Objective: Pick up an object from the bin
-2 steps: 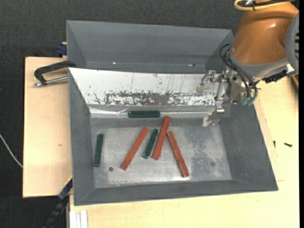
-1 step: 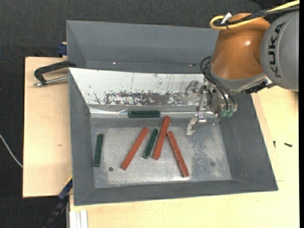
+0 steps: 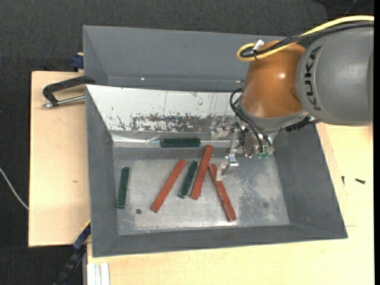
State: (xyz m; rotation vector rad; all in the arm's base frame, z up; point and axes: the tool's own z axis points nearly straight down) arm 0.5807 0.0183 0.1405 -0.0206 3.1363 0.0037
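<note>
Fingers (image 3: 227, 164) hung at upper end of right red stick (image 3: 226, 201), mid bin (image 3: 100, 159); open or closed, couldn't tell. Red stick (image 3: 189, 179) just left.

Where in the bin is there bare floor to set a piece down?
Biggest free patch: bin floor between the rightmost red stick and the right wall. A smaller one lies between the left green stick and the long red stick. Crowded: the middle, where the centre green stick and centre red stick lie close beside the gripper.
</note>
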